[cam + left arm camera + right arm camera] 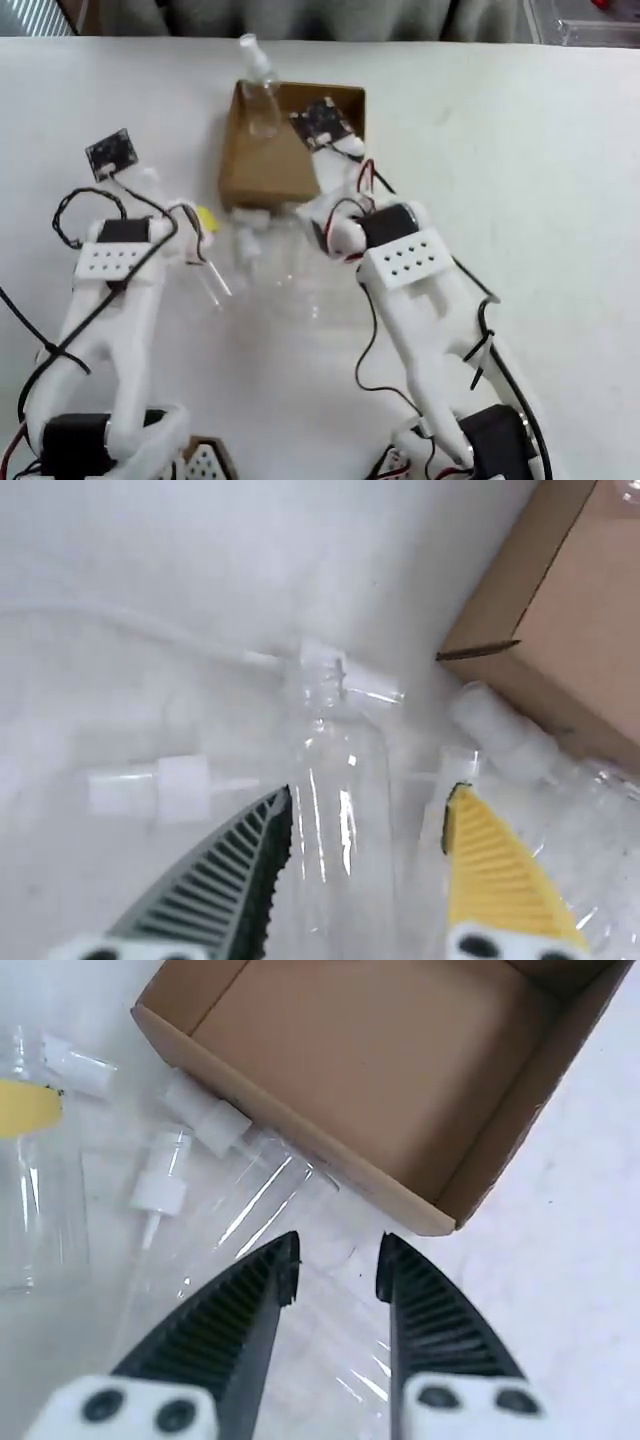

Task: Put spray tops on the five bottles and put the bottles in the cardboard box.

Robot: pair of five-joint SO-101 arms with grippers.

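The cardboard box (380,1060) shows a bare brown floor. 1 capped bottle (257,90) stands upright at its far left corner; inside or just behind, I cannot tell. Clear bottles (280,265) lie on the table (520,150) by the box's near wall, with several spray tops (160,1182) loose beside them. The left gripper (365,795) is spread wide astride 1 lying bottle (340,750). The right gripper (337,1245) hangs narrowly parted above the clear bottles, close to that wall. Bare table lies to the right of the box.
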